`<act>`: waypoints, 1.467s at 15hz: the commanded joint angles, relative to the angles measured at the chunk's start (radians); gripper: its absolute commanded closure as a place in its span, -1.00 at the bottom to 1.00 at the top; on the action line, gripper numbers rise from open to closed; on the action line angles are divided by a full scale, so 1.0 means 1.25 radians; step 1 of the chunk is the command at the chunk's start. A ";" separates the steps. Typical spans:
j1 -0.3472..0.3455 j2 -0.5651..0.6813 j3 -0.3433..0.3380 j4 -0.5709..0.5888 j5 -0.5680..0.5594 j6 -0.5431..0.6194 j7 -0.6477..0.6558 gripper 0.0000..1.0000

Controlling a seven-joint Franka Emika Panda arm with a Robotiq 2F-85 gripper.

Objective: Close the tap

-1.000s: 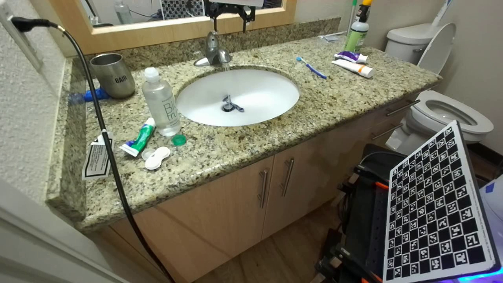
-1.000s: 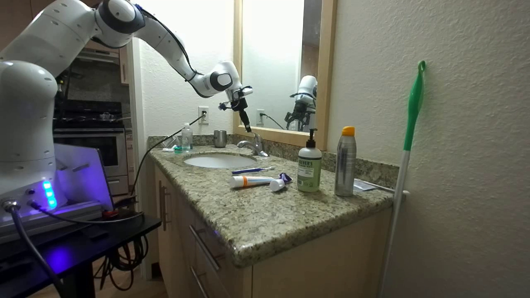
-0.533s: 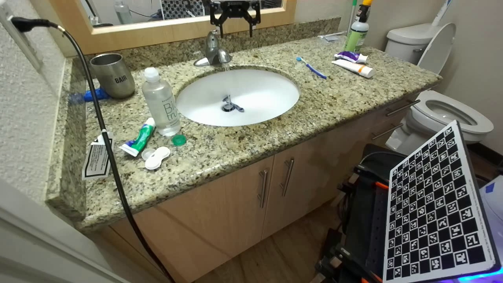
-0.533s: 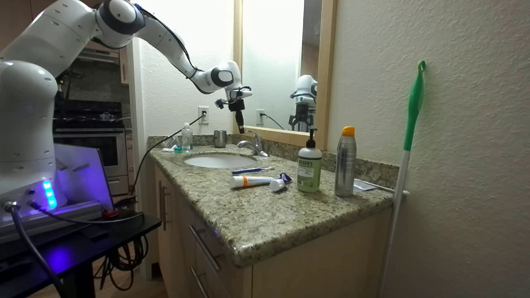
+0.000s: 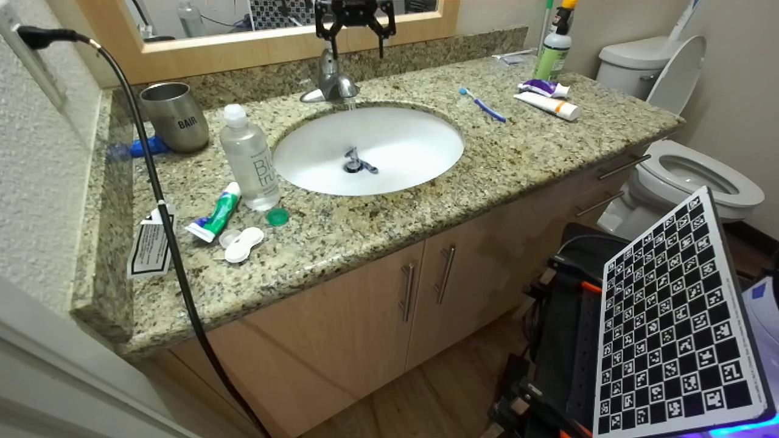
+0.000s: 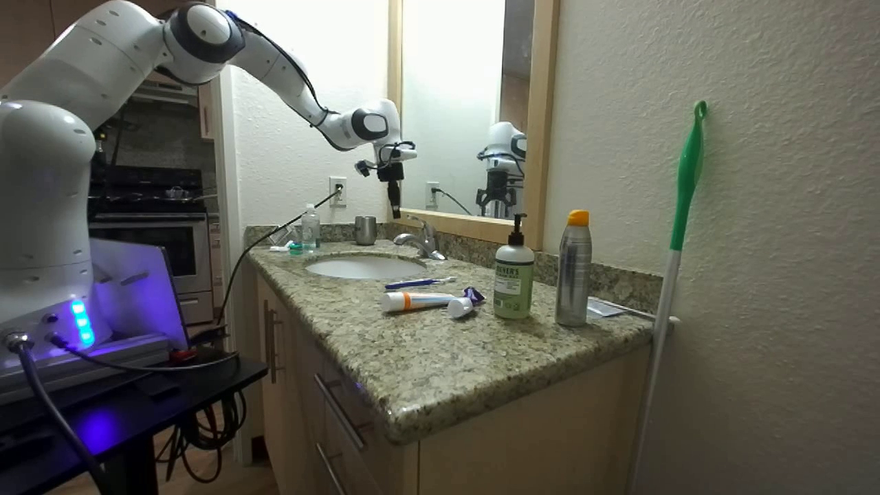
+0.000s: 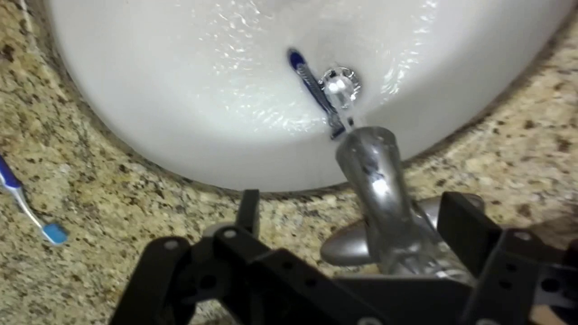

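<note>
Countertop (image 5: 341,225): speckled granite set with a white oval basin (image 5: 414,140), below a wood-framed mirror (image 6: 454,89).
Tap (image 7: 384,203): chrome, standing just behind the basin on the mirror side; water (image 5: 351,104) falls from its mouth.
Spout (image 7: 372,162): directed out over the basin; in my wrist view its long axis slants from lower right to upper left, toward the drain (image 7: 342,86).
Lever (image 6: 421,222): atop the tap, pointing the same way as the spout, tilted upward.
Gripper (image 5: 358,55): released, its fingers (image 7: 465,230) spread well apart near the lever; from my cameras I cannot judge whether one fingertip touches it.
Metal cup (image 5: 173,115): bears "BAIR".
Clear bottle (image 5: 246,161): upright, left of the basin in an exterior view; "Bi" and "tru" legible.
Pump bottle (image 6: 513,278): upright, green; "EYER'S" readable.
</note>
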 commanded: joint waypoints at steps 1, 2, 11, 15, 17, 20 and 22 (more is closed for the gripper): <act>-0.014 -0.129 0.030 -0.110 0.037 0.126 -0.056 -1.00; -0.012 -0.138 0.027 -0.113 0.041 0.170 -0.047 -1.00; -0.005 -0.041 -0.003 -0.031 -0.016 0.184 0.044 -1.00; -0.004 -0.037 0.000 -0.045 -0.007 0.180 0.035 -1.00; -0.004 -0.027 -0.003 -0.034 -0.008 0.175 0.043 -1.00; -0.011 -0.010 -0.014 -0.018 -0.010 0.174 0.061 -1.00; -0.006 -0.025 -0.010 -0.038 -0.009 0.183 0.054 -1.00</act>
